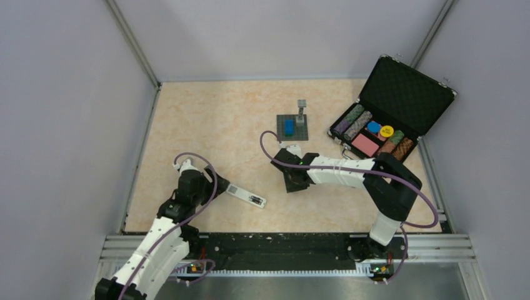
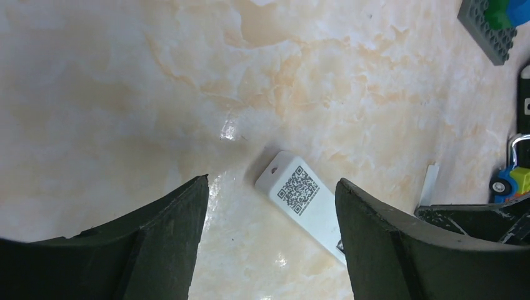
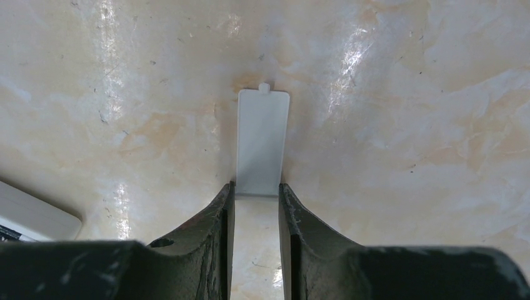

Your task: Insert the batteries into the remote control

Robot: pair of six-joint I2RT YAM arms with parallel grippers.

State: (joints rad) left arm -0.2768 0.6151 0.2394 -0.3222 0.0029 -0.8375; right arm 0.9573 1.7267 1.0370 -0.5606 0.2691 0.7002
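**Squarely pinched: right claw grips a white cover while the remote lies between the arms**

Seen from overhead, the remote control (image 1: 245, 195) lies flat on the marbled beige table (image 1: 206, 125). It sits at a slant between the two arms, nearer the left one, with one end pointing toward the left arm and the other toward the table's near edge. A QR-code label faces up at the end closest to the left arm. A dark recess shows toward the other end, too small in the overhead view to tell what it holds.

The left gripper (image 2: 272, 181) is spread wide and empty, just short of the remote. Its two dark fingers (image 2: 156, 244) frame the labelled end in the wrist view without touching it.

The right gripper (image 3: 256, 187) is drawn nearly together, its fingertips pressing on both long edges of the near end of a thin white cover (image 3: 262, 140). The cover is a flat plastic strip with a small tab at its far end. Whether it rests on the table or is raised off it cannot be told. A corner of the remote shows at the lower left of the right wrist view, near the claw but apart from it.

Farther back stands a grey baseplate (image 1: 300, 132) carrying a blue block (image 1: 289, 127). An open black case (image 1: 406, 94) at the right rear holds rows of poker chips (image 1: 369, 128).
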